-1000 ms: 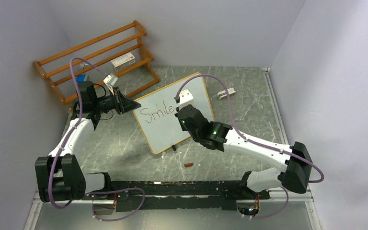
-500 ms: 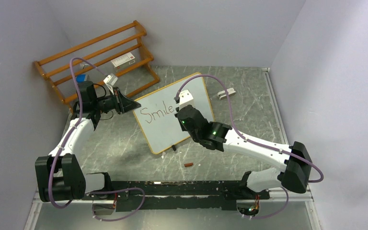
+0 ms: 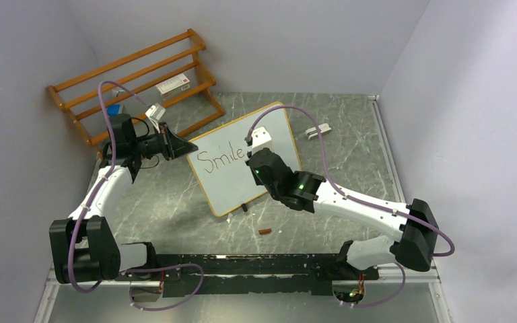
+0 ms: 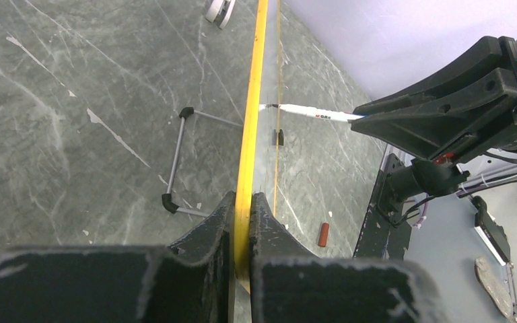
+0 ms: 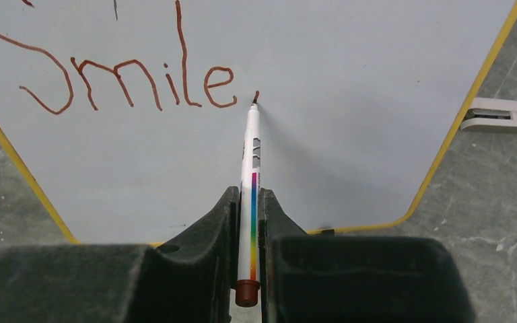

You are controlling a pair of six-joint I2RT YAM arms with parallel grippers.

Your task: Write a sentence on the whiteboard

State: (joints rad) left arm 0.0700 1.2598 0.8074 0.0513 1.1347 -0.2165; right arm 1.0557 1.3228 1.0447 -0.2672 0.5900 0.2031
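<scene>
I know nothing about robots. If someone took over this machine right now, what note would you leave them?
Left pincer: shut on the yellow edge of the whiteboard, gripping it from the side.
Right pincer: shut on a marker, with its tip on the board just right of the last letter.
Done: one word, "Smile", is written near the top of the board.
Left: the rest of the sentence. There is bare board to the right of the word and below it.
</scene>
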